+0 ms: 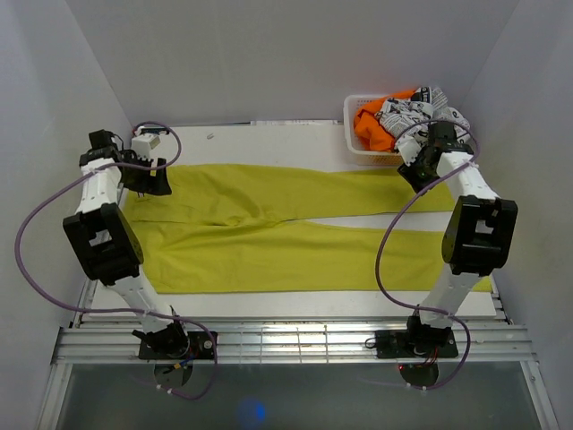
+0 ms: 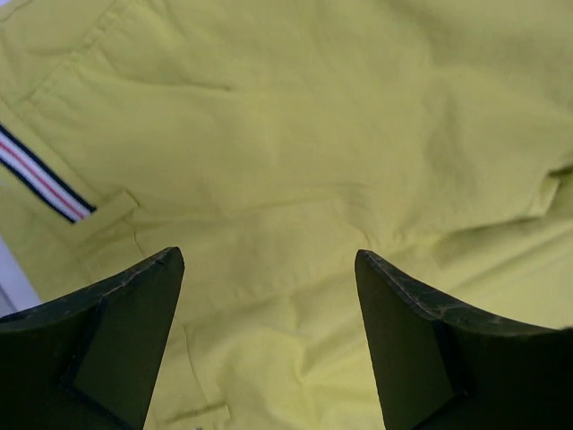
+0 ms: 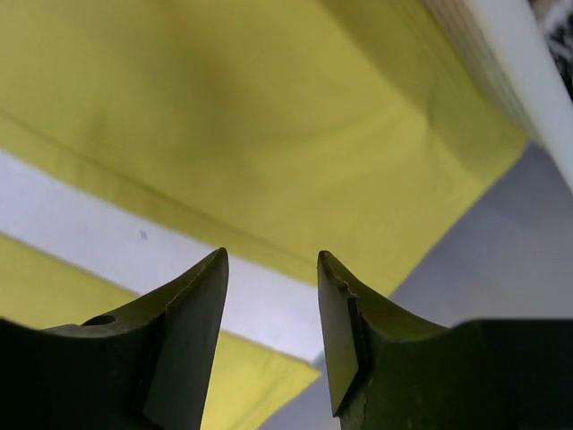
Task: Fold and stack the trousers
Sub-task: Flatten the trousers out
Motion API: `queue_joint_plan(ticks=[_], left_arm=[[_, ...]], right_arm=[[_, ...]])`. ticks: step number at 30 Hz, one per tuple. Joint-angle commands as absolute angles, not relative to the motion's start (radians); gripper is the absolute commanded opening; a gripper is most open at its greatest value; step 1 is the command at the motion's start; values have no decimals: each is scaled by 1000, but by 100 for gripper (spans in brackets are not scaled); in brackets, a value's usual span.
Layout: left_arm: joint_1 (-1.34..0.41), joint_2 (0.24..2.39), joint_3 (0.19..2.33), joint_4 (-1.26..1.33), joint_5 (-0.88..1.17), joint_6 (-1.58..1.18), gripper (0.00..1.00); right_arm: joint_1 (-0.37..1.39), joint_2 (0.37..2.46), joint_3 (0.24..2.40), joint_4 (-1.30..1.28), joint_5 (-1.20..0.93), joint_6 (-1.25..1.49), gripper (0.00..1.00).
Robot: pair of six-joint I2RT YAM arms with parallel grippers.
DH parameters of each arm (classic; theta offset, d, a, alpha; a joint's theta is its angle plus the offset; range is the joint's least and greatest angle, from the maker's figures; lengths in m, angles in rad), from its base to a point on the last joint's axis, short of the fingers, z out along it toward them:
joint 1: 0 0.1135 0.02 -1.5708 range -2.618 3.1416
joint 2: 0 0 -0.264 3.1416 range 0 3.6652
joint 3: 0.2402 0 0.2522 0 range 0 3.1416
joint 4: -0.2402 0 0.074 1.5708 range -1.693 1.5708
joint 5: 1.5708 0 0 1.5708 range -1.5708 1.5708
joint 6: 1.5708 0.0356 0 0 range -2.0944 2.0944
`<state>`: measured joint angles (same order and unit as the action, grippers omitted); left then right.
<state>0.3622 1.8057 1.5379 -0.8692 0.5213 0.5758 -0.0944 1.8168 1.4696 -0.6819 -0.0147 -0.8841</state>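
While the trousers [image 1: 295,242] are laid flat across the bench [image 1: 269,141], with the waistband at the left and both legs run out to the right, the left fingers [image 2: 107,340] are held spread wide over the cloth near the striped label [image 2: 45,179], with nothing pinched between them. The right fingers [image 3: 179,349] are held partly spread over the hem of the far leg at the right, with nothing gripped, and bare bench is seen between the two legs there. At the far right a white basket [image 1: 351,134] is filled with an orange garment [image 1: 369,127] and a black-and-white printed cloth [image 1: 416,112].
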Motion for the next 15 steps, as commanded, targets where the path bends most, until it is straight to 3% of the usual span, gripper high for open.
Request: queue_joint_plan(ticks=[1, 8, 15], left_arm=[[331, 1954, 1627, -838, 549, 500, 88], [318, 2167, 1758, -822, 424, 498, 86], [337, 2171, 1628, -870, 315, 664, 78]], right_arm=[[-38, 1952, 1531, -604, -32, -776, 50], [-17, 2074, 1511, -572, 93, -811, 46], [-15, 1982, 1243, -627, 103, -936, 37]])
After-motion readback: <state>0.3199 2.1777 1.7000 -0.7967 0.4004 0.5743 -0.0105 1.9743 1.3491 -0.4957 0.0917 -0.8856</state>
